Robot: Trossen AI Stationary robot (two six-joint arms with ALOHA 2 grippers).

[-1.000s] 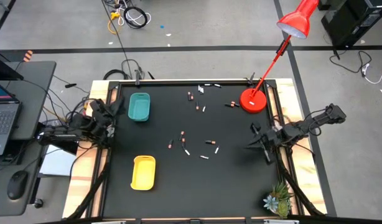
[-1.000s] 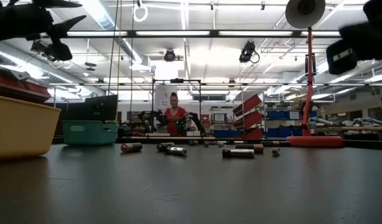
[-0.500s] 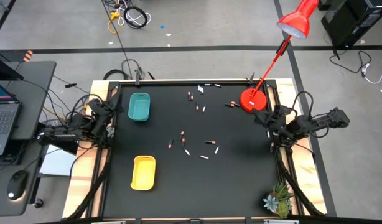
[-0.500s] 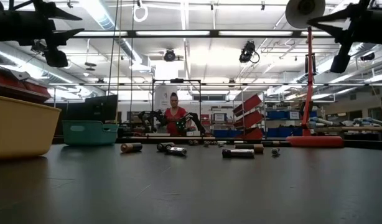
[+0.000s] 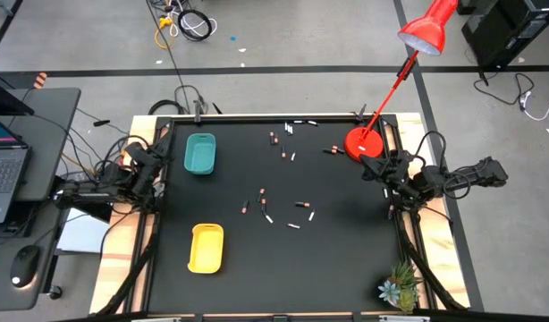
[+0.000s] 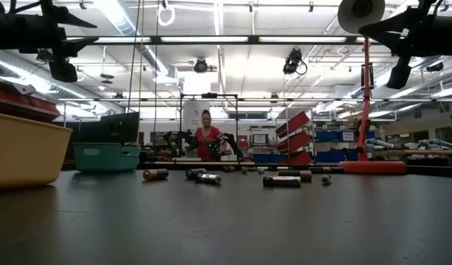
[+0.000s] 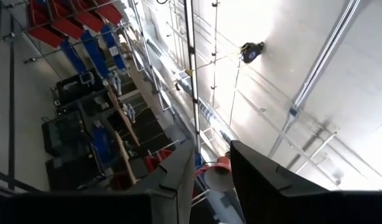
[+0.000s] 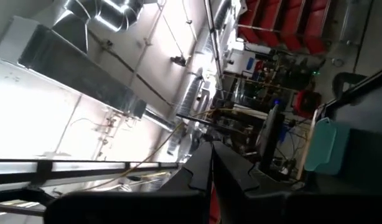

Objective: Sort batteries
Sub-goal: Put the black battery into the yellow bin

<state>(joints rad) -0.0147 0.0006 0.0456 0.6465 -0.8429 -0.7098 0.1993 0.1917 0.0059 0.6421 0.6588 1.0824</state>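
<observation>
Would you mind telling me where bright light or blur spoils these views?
Low view: ceiling strip lights glare, near tabletop soft, batteries fairly clear. Left wrist view: pale ceiling washes out. Right wrist view: a white patch is blown out. High view: evenly lit.

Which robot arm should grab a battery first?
Probably the right. Its gripper hangs at the table's right edge, near the battery beside the red lamp base. The left gripper waits past the teal tray.

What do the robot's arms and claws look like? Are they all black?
Yes, nearly all black. Both arms are chunky and jointed, with dark cables looping alongside. The left claw has two broad, flat, pointed fingers. The right claw has the same dark, wedge-shaped fingers. No markings show.
</observation>
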